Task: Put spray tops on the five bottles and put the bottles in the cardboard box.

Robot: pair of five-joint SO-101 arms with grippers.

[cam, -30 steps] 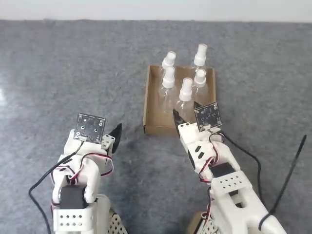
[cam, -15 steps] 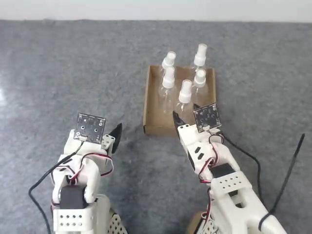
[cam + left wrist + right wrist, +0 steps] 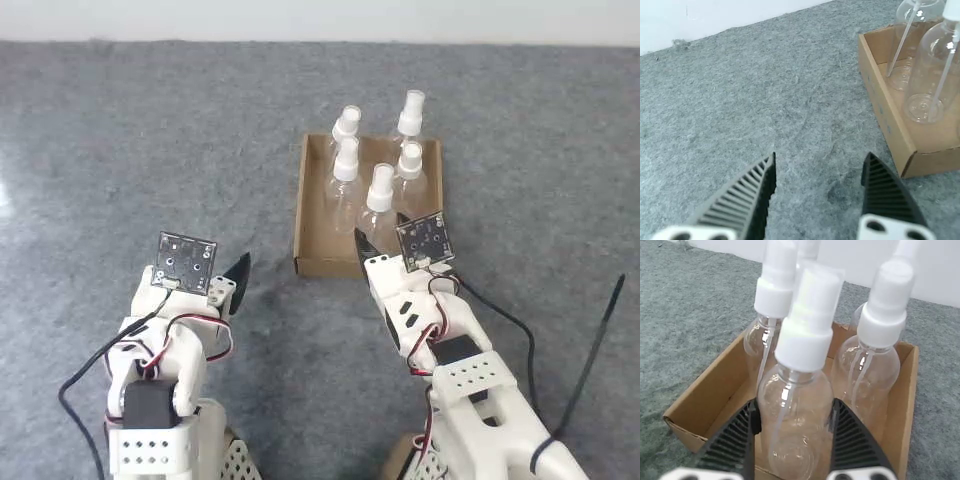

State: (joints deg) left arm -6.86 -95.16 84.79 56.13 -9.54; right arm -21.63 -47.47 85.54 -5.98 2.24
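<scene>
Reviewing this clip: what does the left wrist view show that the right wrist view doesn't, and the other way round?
Left wrist view: the left tool open above bare grey mat, off to one side of the cardboard box, plus the lower halves of two bottles with their dip tubes.
Right wrist view: the right tool closed around the nearest bottle, and the white spray tops on the bottles.
Shared: the cardboard box with clear bottles standing in it, on the grey mat.

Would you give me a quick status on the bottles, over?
Left gripper open over mat. Right gripper shut on front bottle. Five topped bottles in cardboard box.
</scene>
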